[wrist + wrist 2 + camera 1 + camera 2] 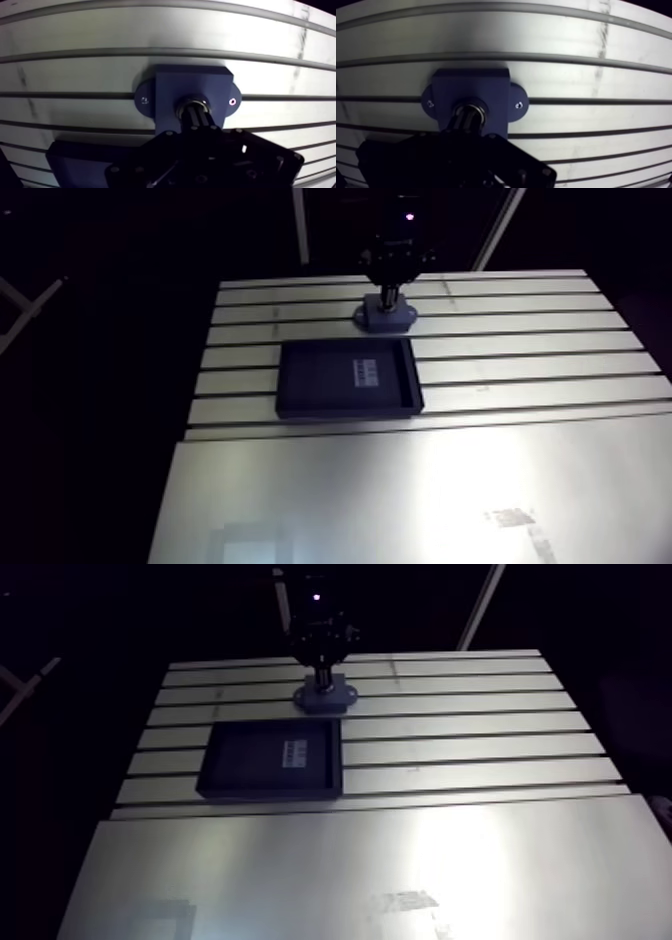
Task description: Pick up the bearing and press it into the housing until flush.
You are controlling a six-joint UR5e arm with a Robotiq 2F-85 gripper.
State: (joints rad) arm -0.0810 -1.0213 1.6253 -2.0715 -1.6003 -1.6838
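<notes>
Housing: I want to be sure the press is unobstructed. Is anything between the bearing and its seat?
Nothing visible does. The bearing sits at the bore of the housing, under the gripper; the dark tray lies beside it.

The gripper point(322, 674) comes straight down onto a small grey-blue housing point(326, 698) at the far side of the slotted desk point(480, 734). Just nearer and slightly left lies a dark, shallow tray point(250, 764) bearing a pale label point(297, 752). A smooth plate point(350, 864) covers the desk's near part.
</notes>
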